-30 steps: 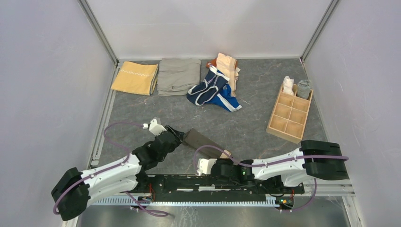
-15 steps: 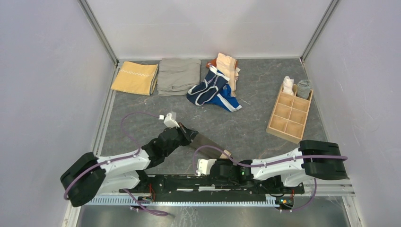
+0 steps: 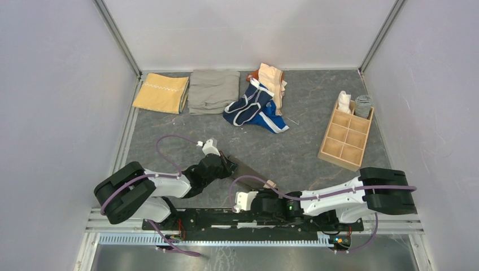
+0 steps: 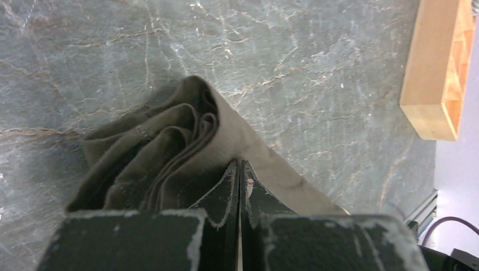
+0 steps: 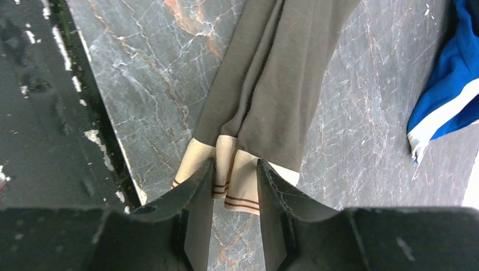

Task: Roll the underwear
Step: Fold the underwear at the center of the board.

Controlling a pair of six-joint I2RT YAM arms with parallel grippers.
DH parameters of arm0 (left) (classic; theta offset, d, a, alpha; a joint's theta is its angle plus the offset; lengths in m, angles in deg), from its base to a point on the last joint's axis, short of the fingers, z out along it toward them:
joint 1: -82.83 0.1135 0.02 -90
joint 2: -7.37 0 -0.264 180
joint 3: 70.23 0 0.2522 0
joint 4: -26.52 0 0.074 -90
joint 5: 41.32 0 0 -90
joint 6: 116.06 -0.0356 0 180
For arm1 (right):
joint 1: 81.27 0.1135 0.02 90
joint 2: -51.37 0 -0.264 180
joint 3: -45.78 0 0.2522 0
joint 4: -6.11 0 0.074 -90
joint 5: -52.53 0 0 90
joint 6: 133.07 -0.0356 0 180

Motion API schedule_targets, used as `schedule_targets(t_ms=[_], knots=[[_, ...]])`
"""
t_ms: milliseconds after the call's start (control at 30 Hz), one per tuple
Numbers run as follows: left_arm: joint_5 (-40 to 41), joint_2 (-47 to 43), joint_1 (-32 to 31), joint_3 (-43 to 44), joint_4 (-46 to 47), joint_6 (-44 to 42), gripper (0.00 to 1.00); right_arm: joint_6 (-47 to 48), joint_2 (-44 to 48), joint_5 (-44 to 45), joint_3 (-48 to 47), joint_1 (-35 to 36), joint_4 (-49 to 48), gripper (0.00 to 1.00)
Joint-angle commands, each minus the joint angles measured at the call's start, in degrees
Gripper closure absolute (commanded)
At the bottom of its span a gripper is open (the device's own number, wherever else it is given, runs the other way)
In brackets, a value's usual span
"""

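We see the grey-brown underwear (image 3: 249, 171) lying near the front edge of the table (image 3: 305, 152), a long strip of soft matte knit running diagonally between the 2 grippers. Its far end is bunched into rounded, layered folds. Its near end finishes in a ribbed tan waistband (image 5: 233, 175) with thin brown stripes.

The left gripper (image 4: 240, 169) has its scuffed black fingers (image 4: 222, 197) pressed flat together, tips down on the ridge of the cloth. We cannot tell whether a fold is caught between them. The right gripper (image 5: 234, 169) has its fingers parted, 1 on each side of the waistband's middle, not clamping it.

From above, the left arm hides the bunched end and the right wrist crowds the waistband.

Well apart, at the back of the veined dark stone surface, lie navy briefs (image 3: 245, 107) with white trim, tangled with a bright blue piece (image 3: 273, 123) and a peach piece (image 3: 273, 79). Left of them sit a folded grey-khaki cloth (image 3: 213, 90) and a folded mustard cloth (image 3: 161, 93). On the right stands a wooden divided box (image 3: 345, 138), with 2 rolled items in its far compartments.
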Motion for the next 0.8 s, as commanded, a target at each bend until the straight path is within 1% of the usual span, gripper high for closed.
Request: schedule_targets(t_ms=[0,133,167,233,400,500,533,600,733,767], knots=[[1.0,3.1,-0.2,0.4,3.2,1.2,0.98,-0.5,1.6,-4.0,-1.5,1.3,4.5,0.59],[0.9,4.9,-0.2,0.7,3.2,1.8,0.98,-0.6,3.6,-4.5,-2.0,2.0,6.1,0.54],[0.9,5.1,-0.2,0.7,3.1,1.9,0.98,-0.6,4.4,-4.8,-2.2,2.1,6.3,0.51],[1.0,5.2,-0.2,0.7,3.0,2.0,0.98,-0.5,6.1,-6.5,-2.3,2.3,6.7,0.47],[1.4,4.7,-0.2,1.1,2.0,1.9,0.98,0.0,11.4,-11.3,-2.7,2.4,8.7,0.41],[1.4,4.7,-0.2,1.2,1.7,1.7,0.98,-0.7,15.6,-9.2,-2.4,2.2,8.2,0.4],[1.3,4.7,-0.2,1.3,1.8,1.7,0.98,-1.4,17.1,-8.3,-2.2,1.9,7.6,0.42],[0.9,4.8,-0.2,1.3,1.9,1.6,0.98,-3.8,18.8,-7.9,-2.3,0.0,6.0,0.52],[0.1,4.6,-0.2,1.4,2.3,1.1,0.98,-9.7,18.8,-11.5,-2.3,-7.4,3.0,0.8],[0.0,4.5,-0.2,1.5,2.2,1.0,0.98,-11.2,18.5,-12.4,-2.4,-9.0,2.7,0.86]])
